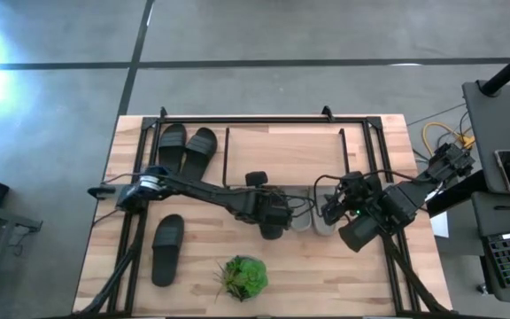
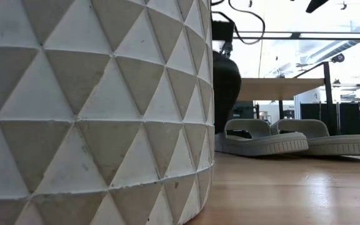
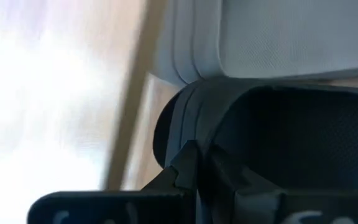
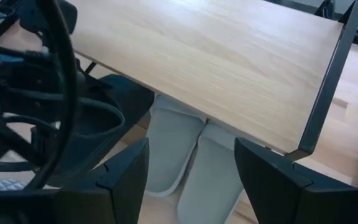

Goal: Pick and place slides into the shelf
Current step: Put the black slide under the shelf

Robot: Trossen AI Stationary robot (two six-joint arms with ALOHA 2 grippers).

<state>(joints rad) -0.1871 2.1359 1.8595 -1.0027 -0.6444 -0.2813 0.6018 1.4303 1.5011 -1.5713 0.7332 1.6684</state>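
The left gripper (image 1: 274, 221) clenches a light, flexible black slide (image 3: 278, 130) at its edge, beside the shelf (image 1: 282, 146); right gripper (image 4: 191, 168) hangs released.

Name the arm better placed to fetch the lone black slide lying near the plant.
Left, probably. The lone black slide lies on the left arm's side, though the left gripper is on another black slide. The right gripper hovers open over the grey pair, farther off.

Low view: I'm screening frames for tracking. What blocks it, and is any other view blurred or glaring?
Low view: the white faceted pot fills the left half. Left wrist view: a blurred black slide at close range, washed-out glare alongside. High view: glare on the floor, upper left.
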